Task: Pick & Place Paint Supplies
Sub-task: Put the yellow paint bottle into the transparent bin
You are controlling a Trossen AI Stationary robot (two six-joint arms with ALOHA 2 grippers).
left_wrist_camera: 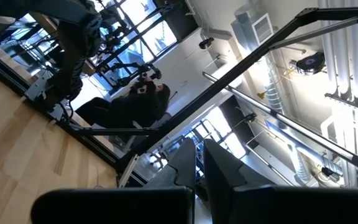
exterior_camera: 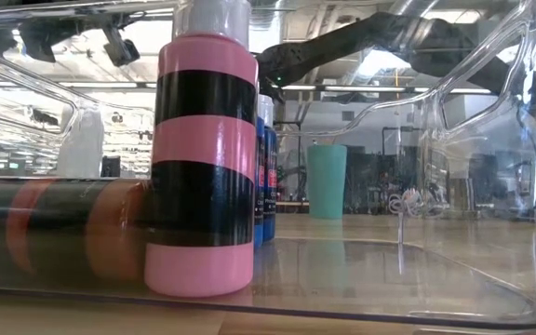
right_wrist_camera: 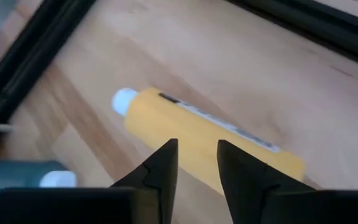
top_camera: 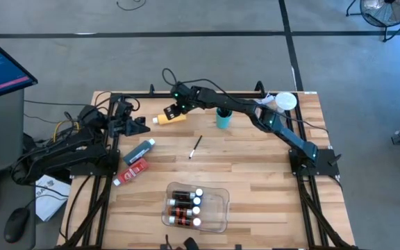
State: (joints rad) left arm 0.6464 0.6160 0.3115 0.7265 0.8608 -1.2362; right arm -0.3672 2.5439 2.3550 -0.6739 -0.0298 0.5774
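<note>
The yellow bottle [top_camera: 169,117] [right_wrist_camera: 185,124] lies on its side near the table's far edge, white cap toward the left. My right gripper [top_camera: 178,107] [right_wrist_camera: 197,165] stands over the bottle's body, open by a narrow gap. A thin brush [top_camera: 195,147] lies mid-table. A grey tube [top_camera: 139,151] and a red tube [top_camera: 130,172] lie flat at the left. Several small white-capped bottles [top_camera: 186,206] lie in the clear tray [top_camera: 221,208]. My left gripper [top_camera: 139,126] [left_wrist_camera: 199,165] waits shut at the table's left edge. My right gripper comes at the yellow bottle's body [right_wrist_camera: 194,134] slanting from above, fingers spaced roughly along its length. The bottle lies flat on the table. I cannot tell whether the fingertips touch it.
The teal cup [top_camera: 223,118] [exterior_camera: 327,181] stands just right of the yellow bottle, under the right arm. A white round object [top_camera: 285,102] sits at the far right corner. Bare wood lies between the brush and the table's right edge. The low view looks through the tray wall [exterior_camera: 454,112].
</note>
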